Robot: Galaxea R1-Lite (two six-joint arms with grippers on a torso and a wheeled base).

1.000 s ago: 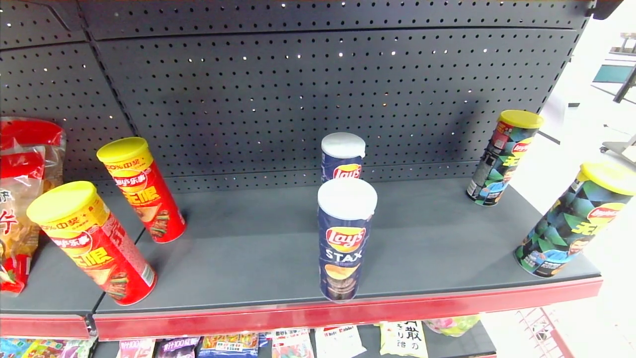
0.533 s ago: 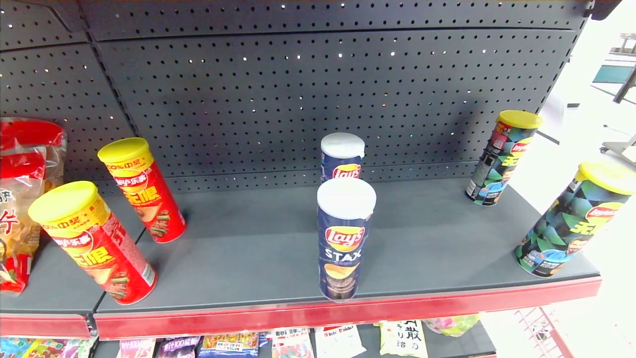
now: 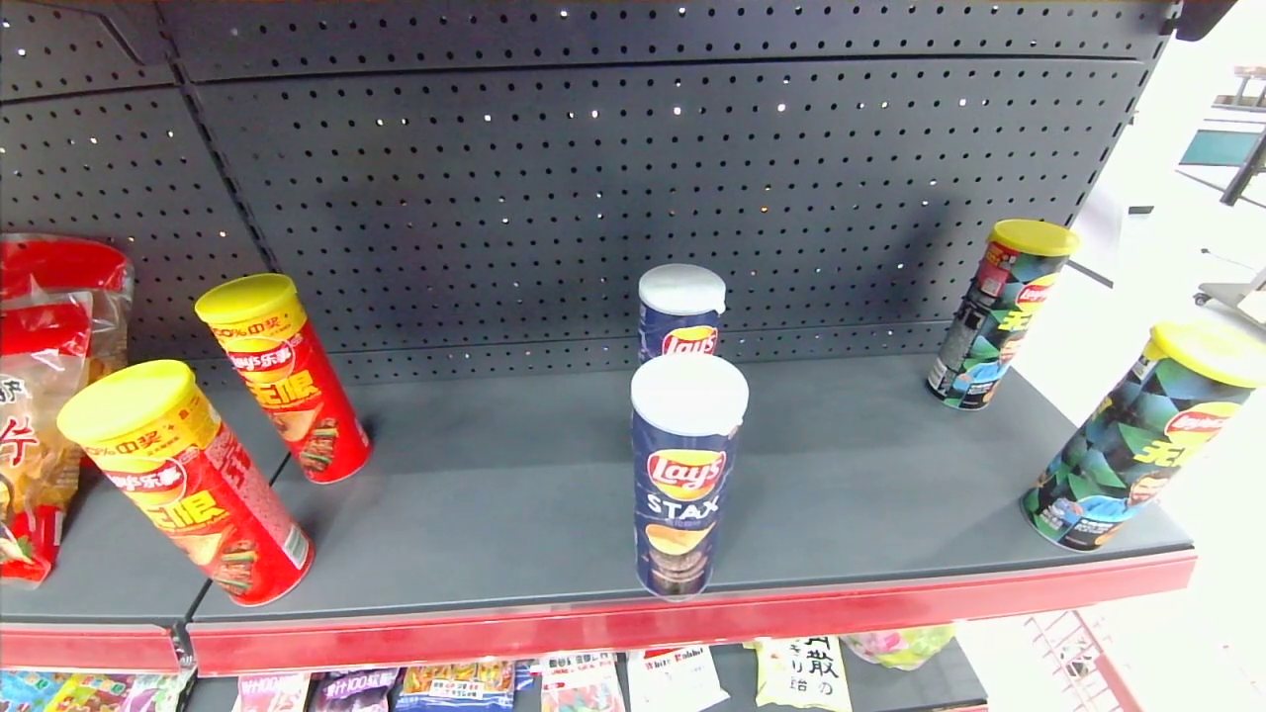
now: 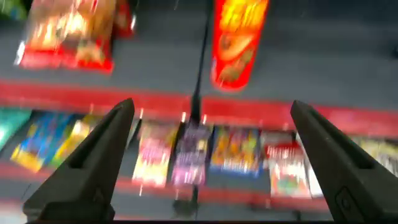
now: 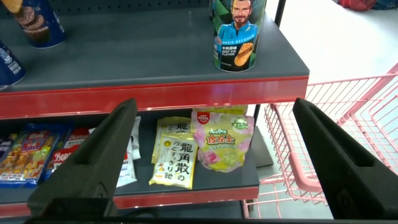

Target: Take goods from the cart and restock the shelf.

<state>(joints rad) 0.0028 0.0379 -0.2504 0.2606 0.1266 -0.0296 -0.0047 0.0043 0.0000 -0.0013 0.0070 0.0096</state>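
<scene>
Left pincer (image 4: 211,104), right pincer (image 5: 214,102) both hanging wide open, gripping nothing. Judging fetch step underway. Next: turning to cart (image 5: 354,118) at 5 o'clock, grasping item for shelf (image 3: 495,494).

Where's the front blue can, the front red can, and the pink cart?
front blue can (image 3: 685,494), head view, middle of its label
front red can (image 3: 198,499), head view, middle of its side
pink cart (image 5: 367,124), right wrist view, its wire side
</scene>
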